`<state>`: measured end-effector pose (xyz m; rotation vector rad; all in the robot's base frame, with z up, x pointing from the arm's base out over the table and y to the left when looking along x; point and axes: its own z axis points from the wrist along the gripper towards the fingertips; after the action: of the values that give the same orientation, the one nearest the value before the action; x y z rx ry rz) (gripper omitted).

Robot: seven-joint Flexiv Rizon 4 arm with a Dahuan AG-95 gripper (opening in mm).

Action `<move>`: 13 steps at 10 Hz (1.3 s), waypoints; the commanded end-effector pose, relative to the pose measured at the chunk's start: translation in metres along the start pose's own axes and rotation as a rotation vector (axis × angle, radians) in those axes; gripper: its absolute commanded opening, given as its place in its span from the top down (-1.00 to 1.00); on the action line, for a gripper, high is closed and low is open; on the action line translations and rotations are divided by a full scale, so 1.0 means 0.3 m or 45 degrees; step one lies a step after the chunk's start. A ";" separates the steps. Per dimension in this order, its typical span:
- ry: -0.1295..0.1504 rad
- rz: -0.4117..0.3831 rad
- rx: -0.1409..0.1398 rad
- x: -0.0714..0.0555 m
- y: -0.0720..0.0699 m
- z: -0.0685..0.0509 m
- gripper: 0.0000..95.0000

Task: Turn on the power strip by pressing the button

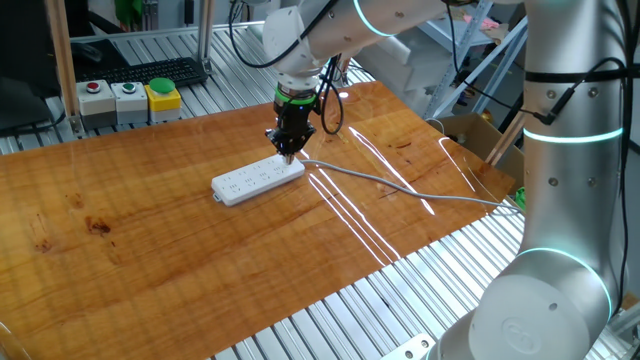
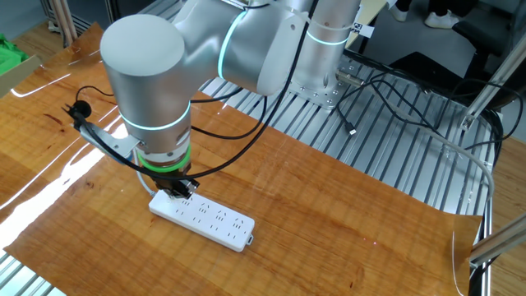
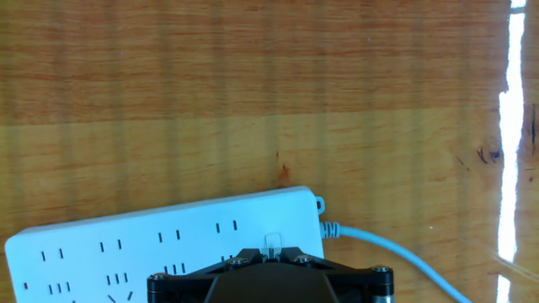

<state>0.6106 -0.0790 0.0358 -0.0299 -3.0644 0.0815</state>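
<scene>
The white power strip (image 1: 258,180) lies flat on the wooden table (image 1: 150,250), with its grey cable (image 1: 400,185) running off to the right. My gripper (image 1: 288,150) points straight down onto the strip's cable end, and its tip touches the top there. In the other fixed view the gripper (image 2: 177,191) stands on the left end of the strip (image 2: 201,218). In the hand view the strip (image 3: 168,240) fills the lower left, and its small clear button (image 3: 271,242) shows just ahead of my gripper (image 3: 271,252). The fingers are shut together.
Three boxes with red and green buttons (image 1: 130,98) and a keyboard (image 1: 160,70) sit beyond the table's far left edge. A cardboard box (image 1: 470,135) is at the right. The arm's base column (image 1: 565,200) stands at the near right corner.
</scene>
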 end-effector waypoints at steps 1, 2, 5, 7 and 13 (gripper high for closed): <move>0.006 -0.008 -0.016 -0.017 -0.009 0.028 1.00; -0.001 -0.012 -0.027 -0.023 -0.016 0.062 1.00; 0.004 0.013 -0.037 -0.019 -0.014 0.100 1.00; 0.024 0.020 -0.040 -0.017 -0.010 0.085 1.00; 0.062 0.061 0.033 -0.005 0.000 -0.006 -0.20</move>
<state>0.6121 -0.0808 0.0378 -0.1333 -3.0227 0.1110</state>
